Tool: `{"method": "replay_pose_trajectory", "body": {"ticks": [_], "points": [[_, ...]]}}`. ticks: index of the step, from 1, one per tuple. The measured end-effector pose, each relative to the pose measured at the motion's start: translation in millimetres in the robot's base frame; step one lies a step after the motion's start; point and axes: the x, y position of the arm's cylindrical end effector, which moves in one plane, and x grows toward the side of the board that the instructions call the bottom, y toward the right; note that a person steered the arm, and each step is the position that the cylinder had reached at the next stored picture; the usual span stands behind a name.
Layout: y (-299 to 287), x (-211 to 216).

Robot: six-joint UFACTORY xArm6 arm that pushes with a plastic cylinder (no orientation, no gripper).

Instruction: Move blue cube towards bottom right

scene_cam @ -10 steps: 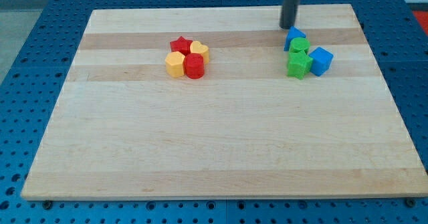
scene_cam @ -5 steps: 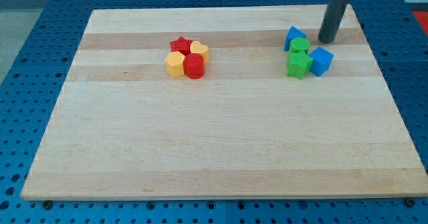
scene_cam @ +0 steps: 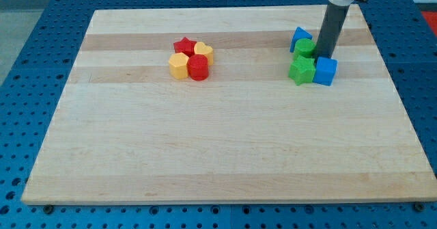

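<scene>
The blue cube (scene_cam: pixel 326 71) sits at the view's upper right on the wooden board (scene_cam: pixel 218 154). My tip (scene_cam: pixel 323 57) is right at the cube's top edge, touching or nearly touching it. A green star-shaped block (scene_cam: pixel 301 70) lies against the cube's left side. A green round block (scene_cam: pixel 305 48) sits just left of the rod. A blue triangular block (scene_cam: pixel 299 37) lies above that, toward the view's top.
A second cluster lies at the upper middle: a red star (scene_cam: pixel 184 46), a yellow heart (scene_cam: pixel 203 50), a yellow hexagonal block (scene_cam: pixel 178 65) and a red round block (scene_cam: pixel 198 68). The board's right edge is close to the blue cube.
My tip moved from the top near the blue triangle to the right, then down onto the blue cube's top edge. The blue cube shifted slightly down and turned.
</scene>
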Motion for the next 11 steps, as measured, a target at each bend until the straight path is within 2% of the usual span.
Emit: {"method": "replay_pose_trajectory", "body": {"ticks": [7, 10, 11], "points": [[-2, 147], [-2, 183], [-2, 169]]}}
